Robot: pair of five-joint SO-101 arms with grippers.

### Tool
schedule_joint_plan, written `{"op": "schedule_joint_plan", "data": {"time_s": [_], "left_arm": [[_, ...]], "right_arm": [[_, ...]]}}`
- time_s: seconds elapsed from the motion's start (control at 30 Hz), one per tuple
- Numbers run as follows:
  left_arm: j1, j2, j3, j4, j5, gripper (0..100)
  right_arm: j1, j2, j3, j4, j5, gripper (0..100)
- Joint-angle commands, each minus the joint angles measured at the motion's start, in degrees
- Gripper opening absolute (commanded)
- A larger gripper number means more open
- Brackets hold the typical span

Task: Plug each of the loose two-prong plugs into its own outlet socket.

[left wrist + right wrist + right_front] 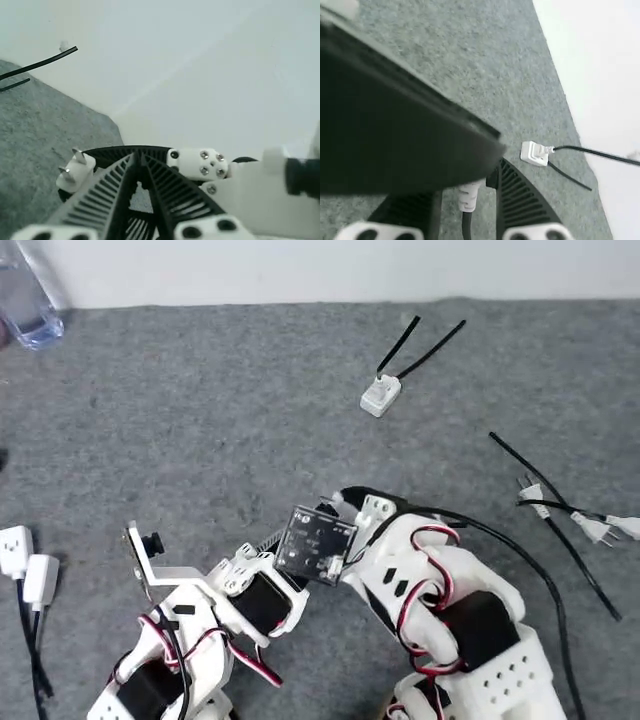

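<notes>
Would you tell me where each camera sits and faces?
High view: above the table, looking down on both arms.
Left wrist view: on the left arm, facing the wall past its own fingers.
Right wrist view: on the right arm, facing the table past its fingers and a plug.
High and right wrist views share the socket.

- The tabletop (pixel 200 420) has a fuzzy grey cover.
- A plain white wall (pixel 300 270) stands behind it.
- A see-through bottle (pixel 25 310) sits in the far corner.

Left gripper (pixel 138 160) pinched closed; right gripper (pixel 468 184) clamped on a plug (pixel 468 195); tips nearly meeting.
</notes>
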Motion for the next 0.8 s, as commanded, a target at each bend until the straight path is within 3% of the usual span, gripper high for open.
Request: {"op": "schedule_joint_plan", "data": {"time_s": [0.0, 0.77], "left_arm": [[0.4, 0.1, -0.3, 1.8, 0.4, 1], [0.4, 0.1, 1.1, 2.3, 0.4, 1]], "right_arm": [[-0.8, -0.4, -4.5, -0.1, 0.6, 0.8], [-4.6, -0.9, -7.1, 5.9, 0.2, 0.8]]}}
